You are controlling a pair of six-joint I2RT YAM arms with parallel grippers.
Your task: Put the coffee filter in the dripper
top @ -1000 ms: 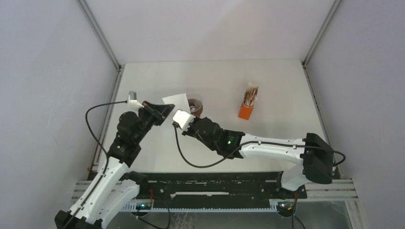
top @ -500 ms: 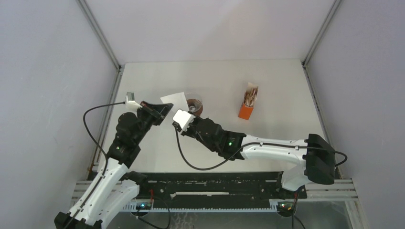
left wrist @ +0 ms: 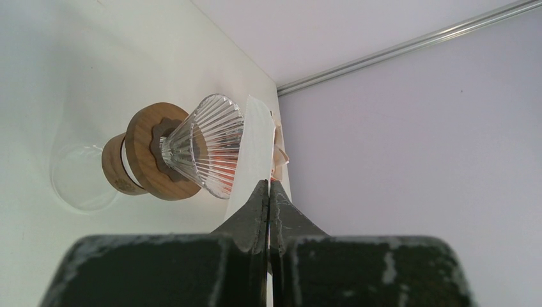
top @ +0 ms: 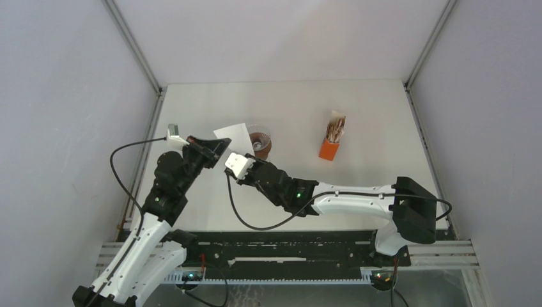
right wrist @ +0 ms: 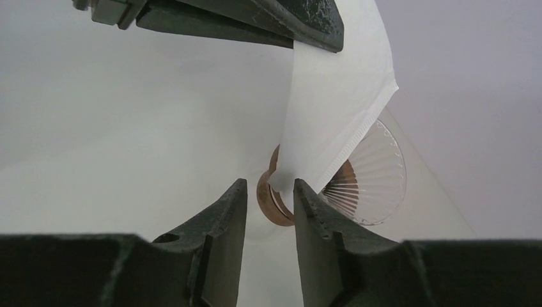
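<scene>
The coffee filter (top: 233, 133) is a thin white paper sheet hanging in the air, pinched along one edge by my shut left gripper (top: 221, 145). In the left wrist view the fingertips (left wrist: 263, 192) press together on the filter (left wrist: 255, 144). Right beside it stands the dripper (top: 259, 142), a ribbed glass cone (left wrist: 204, 144) with a wooden collar. My right gripper (right wrist: 268, 188) is open just below the filter (right wrist: 339, 102); the paper's lower corner hangs by its right finger, not clamped. From above, the right gripper (top: 231, 160) is mostly hidden under its wrist camera.
An orange box (top: 329, 148) with brown-edged contents stands to the right of the dripper. The dripper rests on a clear glass cup (left wrist: 80, 185). Grey walls close the table on three sides.
My right gripper has opened off the filter and drawn slightly left and toward the near edge. The left gripper still holds the filter in about the same place.
</scene>
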